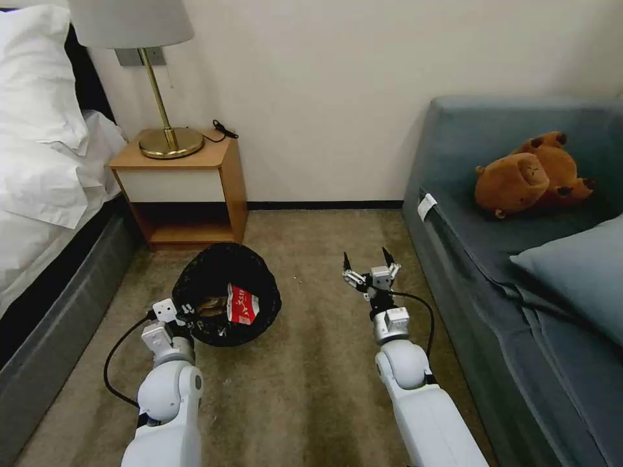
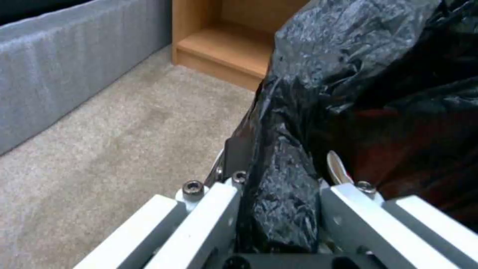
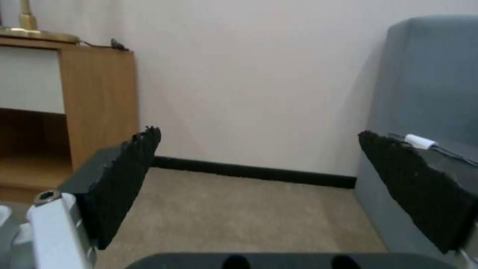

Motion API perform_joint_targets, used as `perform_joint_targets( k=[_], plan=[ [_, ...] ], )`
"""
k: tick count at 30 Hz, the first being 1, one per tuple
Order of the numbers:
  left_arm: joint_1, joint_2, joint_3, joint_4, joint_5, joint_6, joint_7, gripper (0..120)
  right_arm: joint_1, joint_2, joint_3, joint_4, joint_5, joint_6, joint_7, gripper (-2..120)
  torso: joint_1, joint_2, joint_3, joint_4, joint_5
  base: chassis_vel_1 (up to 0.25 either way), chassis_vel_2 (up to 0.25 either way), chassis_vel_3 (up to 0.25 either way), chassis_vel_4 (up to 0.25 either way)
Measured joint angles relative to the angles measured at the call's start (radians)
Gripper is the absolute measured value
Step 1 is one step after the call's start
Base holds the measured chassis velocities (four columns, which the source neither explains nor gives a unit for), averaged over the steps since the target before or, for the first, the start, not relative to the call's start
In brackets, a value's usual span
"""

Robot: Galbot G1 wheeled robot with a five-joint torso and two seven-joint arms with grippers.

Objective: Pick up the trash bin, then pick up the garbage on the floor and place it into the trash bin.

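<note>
Broadly, the room set the frame: a bed (image 1: pixel 45 162) ran along the robot's left, a blue-grey sofa (image 1: pixel 519 272) along its right with a brown plush toy (image 1: pixel 529 175) on the seat, and a wooden nightstand (image 1: pixel 188 188) with a brass lamp (image 1: pixel 156 84) stood against the far wall, all around a strip of beige carpet (image 1: pixel 311 376). On that carpet, just in front of the nightstand, was the trash bin (image 1: pixel 227 292), its black bag (image 2: pixel 348 93) folded over the rim, with a red-and-white packet (image 1: pixel 243 305) and a tan-brown scrap (image 1: pixel 213 306) already lying inside. The left tool (image 1: pixel 185 316) was clamped on the near rim, bag plastic bunched between its fingers (image 2: pixel 209 213). The right tool (image 1: pixel 370 266) hung empty over bare carpet between bin and sofa, fingers wide apart. The risk, I judged, lay in that rim grip: the slick bag could slip or tear, or the bin tilt and spill its contents, should the left arm lift or swing abruptly.
</note>
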Motion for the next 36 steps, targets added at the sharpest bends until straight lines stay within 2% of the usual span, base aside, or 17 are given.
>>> perform_joint_targets(
  k=[7,9,13,15,16,18,22,24,28,30,31,33,34,36],
  plan=[
    [-0.009,0.000,-0.007,0.006,-0.035,0.003,-0.002,2,-0.006,0.002,0.011,-0.007,-0.009,0.017,-0.023,100,0.000,0.000,0.000,0.0001,0.0000,0.000,0.000,0.000,0.000],
    [-0.015,0.002,-0.008,0.000,-0.105,0.025,-0.010,2,-0.010,0.002,0.015,-0.008,-0.011,0.026,-0.035,100,0.000,0.000,0.000,0.0001,0.0000,0.000,0.000,0.000,0.000],
    [-0.032,0.006,-0.016,0.013,-0.169,0.035,-0.019,2,-0.016,0.002,0.018,-0.008,-0.012,0.035,-0.045,100,0.000,0.000,0.000,0.0000,0.0001,0.000,0.000,0.000,0.000],
    [-0.054,0.013,-0.025,0.047,-0.227,0.045,-0.036,2,-0.022,0.001,0.024,-0.011,-0.017,0.042,-0.053,100,0.000,0.000,0.000,0.0002,-0.0001,0.000,0.000,0.000,0.000],
    [-0.054,0.013,-0.025,0.047,-0.227,0.045,-0.036,2,-0.022,0.001,0.024,-0.011,-0.017,0.042,-0.053,100,0.000,0.000,0.000,0.0002,-0.0001,0.000,0.000,0.000,0.000],
    [-0.087,0.020,-0.034,0.085,-0.298,0.055,-0.055,2,-0.029,-0.004,0.032,-0.010,-0.020,0.049,-0.067,100,0.000,0.000,0.000,0.0001,-0.0001,0.000,0.000,0.000,0.000],
    [-0.112,0.023,-0.040,0.120,-0.335,0.056,-0.068,2,-0.035,-0.006,0.039,-0.005,-0.021,0.055,-0.081,100,0.000,0.000,0.000,0.0000,0.0000,0.000,0.000,0.000,0.000],
    [-0.147,0.026,-0.052,0.164,-0.398,0.051,-0.089,2,-0.046,-0.010,0.048,0.000,-0.021,0.065,-0.101,100,0.000,0.000,0.000,0.0001,-0.0001,0.000,0.000,0.000,0.000],
    [-0.169,0.027,-0.059,0.187,-0.438,0.044,-0.104,2,-0.055,-0.013,0.054,0.001,-0.023,0.074,-0.112,100,0.000,0.000,0.000,0.0000,-0.0001,0.000,0.000,0.000,0.000],
    [-0.203,0.030,-0.062,0.226,-0.483,0.014,-0.141,2,-0.066,-0.014,0.060,0.001,-0.025,0.088,-0.127,100,0.000,0.000,0.000,0.0002,-0.0001,0.000,0.000,0.000,0.000],
    [-0.203,0.030,-0.062,0.226,-0.483,0.014,-0.141,2,-0.066,-0.014,0.060,0.001,-0.025,0.088,-0.127,100,0.000,0.000,0.000,0.0002,-0.0001,0.000,0.000,0.000,0.000],
    [-0.240,0.035,-0.058,0.268,-0.524,-0.011,-0.193,2,-0.075,-0.014,0.062,-0.001,-0.028,0.097,-0.138,100,0.000,0.000,0.000,0.0001,-0.0001,0.000,0.000,0.000,0.000],
    [-0.240,0.035,-0.058,0.268,-0.524,-0.011,-0.193,2,-0.075,-0.014,0.062,-0.001,-0.028,0.097,-0.138,100,0.000,0.000,0.000,0.0001,-0.0001,0.000,0.000,0.000,0.000],
    [-0.284,0.038,-0.057,0.318,-0.555,-0.028,-0.251,2,-0.083,-0.016,0.067,-0.003,-0.030,0.110,-0.157,100,0.000,0.000,0.000,0.0001,0.0000,0.000,0.000,0.000,0.000]
  ],
)
